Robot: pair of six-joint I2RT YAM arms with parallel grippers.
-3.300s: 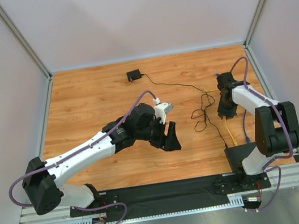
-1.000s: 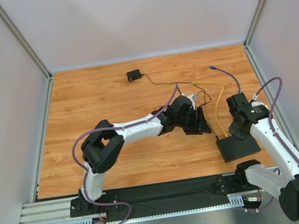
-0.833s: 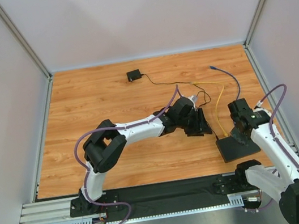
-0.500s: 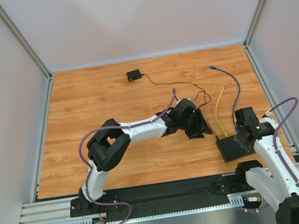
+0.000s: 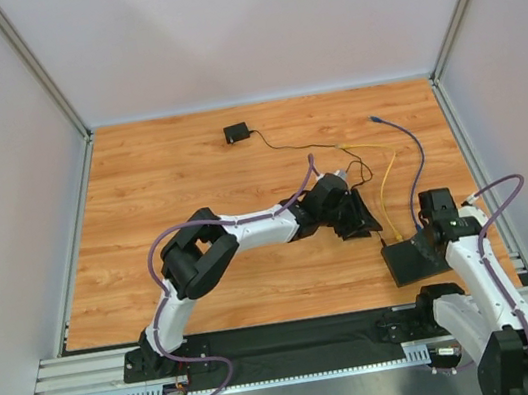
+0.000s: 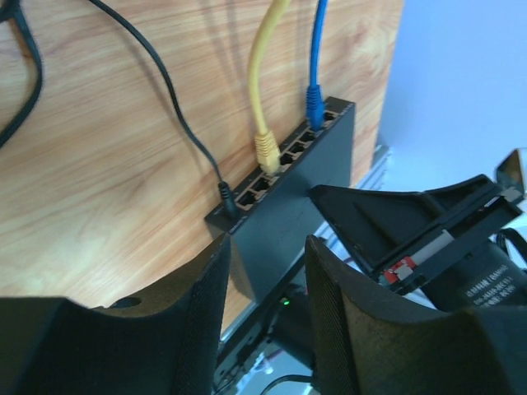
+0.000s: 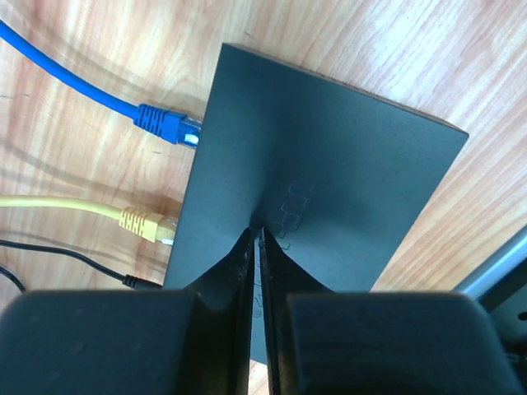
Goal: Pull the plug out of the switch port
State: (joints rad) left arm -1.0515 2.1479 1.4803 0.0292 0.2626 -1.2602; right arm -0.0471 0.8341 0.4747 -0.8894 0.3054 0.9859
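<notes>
Pinning and approach. My right gripper [image 7: 258,234], fingers pressed together, sets its tips on top of the flat matte black rectangular switch box [image 7: 329,164], apparently to hold it down. My left gripper [image 6: 268,247], jaws spread and empty, hovers near the box's row of ports [image 6: 288,152], which holds a yellow moulded cable plug [image 6: 265,150], a blue moulded cable plug [image 6: 314,103] and a thin black power plug [image 6: 224,197]. Next, as I judge: pinch one plug and draw it straight off the box.

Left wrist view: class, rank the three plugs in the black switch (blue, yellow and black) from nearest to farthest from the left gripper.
1. The black plug, at the near end of the switch, lies closest to the left gripper.
2. The yellow plug, in the middle of the row.
3. The blue plug, toward the far end.
</notes>
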